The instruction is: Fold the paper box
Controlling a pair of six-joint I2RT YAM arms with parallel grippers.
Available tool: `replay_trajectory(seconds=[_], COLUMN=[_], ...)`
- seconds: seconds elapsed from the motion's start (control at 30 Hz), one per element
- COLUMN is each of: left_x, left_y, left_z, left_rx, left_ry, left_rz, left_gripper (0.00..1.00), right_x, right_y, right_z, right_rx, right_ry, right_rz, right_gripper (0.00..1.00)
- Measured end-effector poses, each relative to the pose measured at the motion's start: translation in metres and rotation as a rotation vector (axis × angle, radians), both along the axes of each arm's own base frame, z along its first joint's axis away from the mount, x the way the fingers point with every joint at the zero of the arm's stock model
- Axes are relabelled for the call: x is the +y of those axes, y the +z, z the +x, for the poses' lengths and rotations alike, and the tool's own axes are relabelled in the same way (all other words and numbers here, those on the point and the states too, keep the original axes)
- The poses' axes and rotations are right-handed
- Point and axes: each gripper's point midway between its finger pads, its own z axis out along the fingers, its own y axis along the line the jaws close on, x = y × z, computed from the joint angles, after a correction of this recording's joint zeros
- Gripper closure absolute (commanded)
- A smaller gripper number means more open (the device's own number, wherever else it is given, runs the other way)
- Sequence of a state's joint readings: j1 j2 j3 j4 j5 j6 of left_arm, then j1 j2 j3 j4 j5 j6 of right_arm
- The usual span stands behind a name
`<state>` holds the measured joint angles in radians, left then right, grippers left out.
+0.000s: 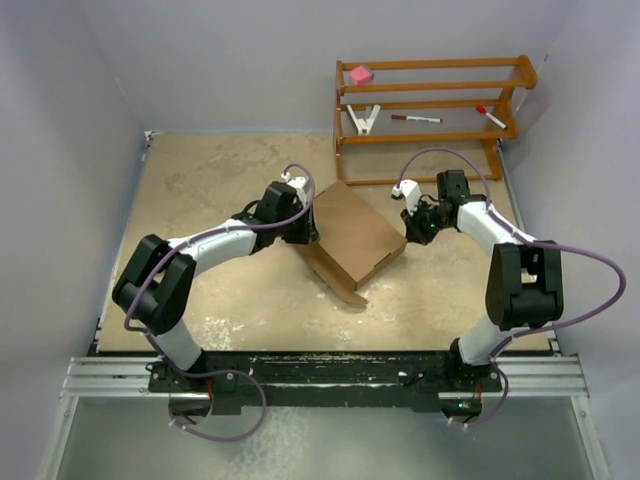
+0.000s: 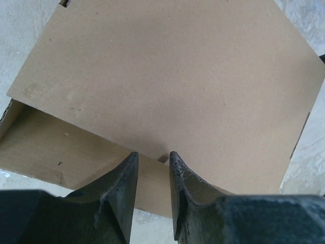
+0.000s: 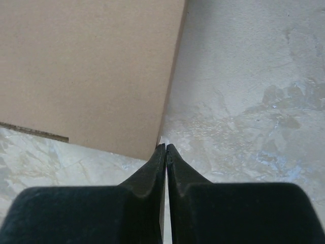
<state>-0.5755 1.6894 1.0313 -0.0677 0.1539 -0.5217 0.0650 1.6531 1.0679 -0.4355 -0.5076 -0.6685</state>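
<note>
Low over paper box, left claw

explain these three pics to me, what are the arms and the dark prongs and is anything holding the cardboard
It is a robot: two arms bolted at the near edge of a table. The wide picture looks down from above and behind them. The other two come from a camera on each wrist, and the dark prongs are that gripper's two fingers. Between the arms lies the paper box, brown cardboard, partly folded. The left gripper has its jaws slightly apart at the box's edge, clamping nothing I can see. The right gripper is shut, tips beside a box corner, holding nothing. A wooden rack with small items stands at the back.
</note>
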Motion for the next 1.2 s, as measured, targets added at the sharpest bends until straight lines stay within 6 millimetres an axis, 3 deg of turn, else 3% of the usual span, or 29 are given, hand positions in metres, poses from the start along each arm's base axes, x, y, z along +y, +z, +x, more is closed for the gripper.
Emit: replay_trajectory(seconds=[0.17,0.3,0.4,0.57,0.7,0.8,0.87,0.93,1.07,1.2], left_x=[0.001,0.015,0.017,-0.006,-0.035,-0.052,-0.055,-0.055,-0.065,-0.085], left_y=[0.004,0.016,0.039,0.092,0.108,0.090,0.067,0.044,0.013,0.001], left_z=[-0.007,-0.042,-0.069,-0.103,-0.145,-0.191,-0.224,-0.250,-0.265,-0.252], left_rx=[-0.031,-0.057,-0.099,-0.242,-0.367,-0.473,-0.571,-0.654,-0.805,-0.921], left_ry=[-0.051,-0.088,-0.156,-0.314,-0.481,-0.631,-0.738,-0.836,-0.963,-0.989], left_rz=[-0.012,-0.048,-0.125,-0.269,-0.327,-0.324,-0.295,-0.251,-0.116,0.015], left_gripper=[0.56,0.50,0.46,0.41,0.41,0.37,0.35,0.34,0.34,0.35], right_x=[-0.001,0.000,0.005,0.033,0.062,0.082,0.089,0.089,0.084,0.087], right_y=[0.022,0.057,0.084,0.125,0.149,0.155,0.146,0.124,0.088,0.084], right_z=[-0.003,-0.001,-0.004,-0.025,-0.053,-0.071,-0.079,-0.088,-0.098,-0.093], right_rx=[-0.047,-0.155,-0.239,-0.341,-0.409,-0.450,-0.460,-0.443,-0.388,-0.424], right_ry=[0.004,0.007,0.036,0.192,0.381,0.527,0.588,0.624,0.644,0.670], right_rz=[0.000,0.006,0.038,0.176,0.288,0.338,0.349,0.335,0.292,0.245], right_gripper=[0.72,0.65,0.59,0.31,0.27,0.26,0.26,0.26,0.26,0.27])
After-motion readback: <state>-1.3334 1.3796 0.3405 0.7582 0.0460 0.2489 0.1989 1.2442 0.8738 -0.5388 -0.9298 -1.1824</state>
